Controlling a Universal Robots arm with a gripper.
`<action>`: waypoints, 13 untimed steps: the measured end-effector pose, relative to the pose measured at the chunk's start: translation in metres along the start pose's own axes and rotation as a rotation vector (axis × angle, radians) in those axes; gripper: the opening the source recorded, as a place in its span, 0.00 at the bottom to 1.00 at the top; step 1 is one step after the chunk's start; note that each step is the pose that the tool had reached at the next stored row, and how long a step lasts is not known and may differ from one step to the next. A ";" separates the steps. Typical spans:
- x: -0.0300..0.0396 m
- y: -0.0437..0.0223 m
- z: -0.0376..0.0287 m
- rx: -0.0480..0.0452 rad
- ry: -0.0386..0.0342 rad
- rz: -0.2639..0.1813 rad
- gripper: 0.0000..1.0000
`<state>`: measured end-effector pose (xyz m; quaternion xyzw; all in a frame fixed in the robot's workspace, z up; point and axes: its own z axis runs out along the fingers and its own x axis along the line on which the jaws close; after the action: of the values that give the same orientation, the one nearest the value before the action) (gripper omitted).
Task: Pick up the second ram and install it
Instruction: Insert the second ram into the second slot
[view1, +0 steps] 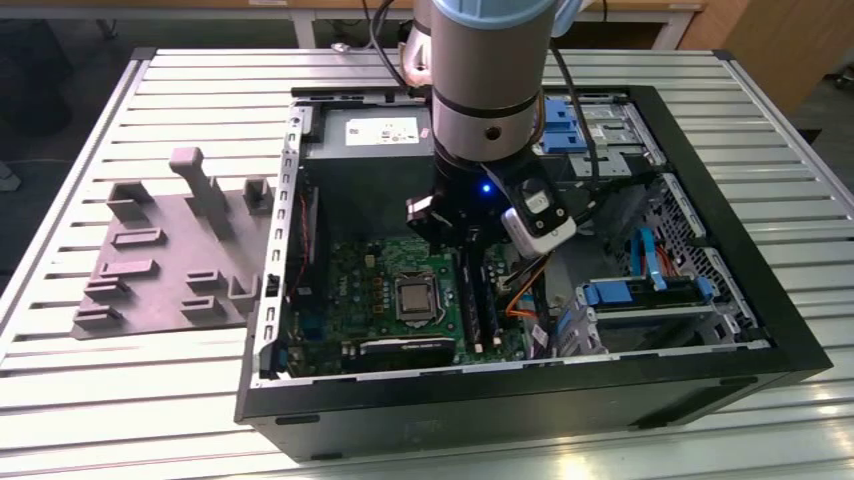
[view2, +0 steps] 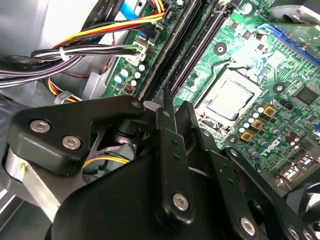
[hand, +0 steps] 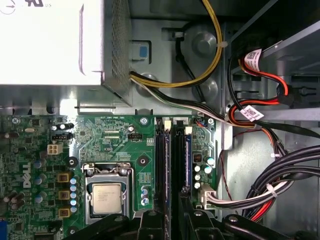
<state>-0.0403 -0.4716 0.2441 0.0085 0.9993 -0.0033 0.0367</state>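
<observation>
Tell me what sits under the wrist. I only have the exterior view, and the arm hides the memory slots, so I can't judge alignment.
Observer: In the first wrist view the gripper lines up with the long memory slots, which run beside the processor.
Operator: Anything seated there?
Observer: Cannot tell; white latches show at the slots' ends.
Operator: Cables nearby?
Observer: A white connector with black and white wires sits at the board edge, right beside the slots.
</observation>
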 end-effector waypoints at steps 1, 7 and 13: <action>0.0000 0.0000 0.0000 0.0001 0.0000 0.000 0.25; 0.0000 0.0000 0.0000 0.0000 -0.0002 0.000 0.11; -0.0004 0.0000 -0.0001 0.0005 0.0169 0.000 0.11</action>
<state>-0.0398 -0.4716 0.2442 0.0085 0.9996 -0.0035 0.0282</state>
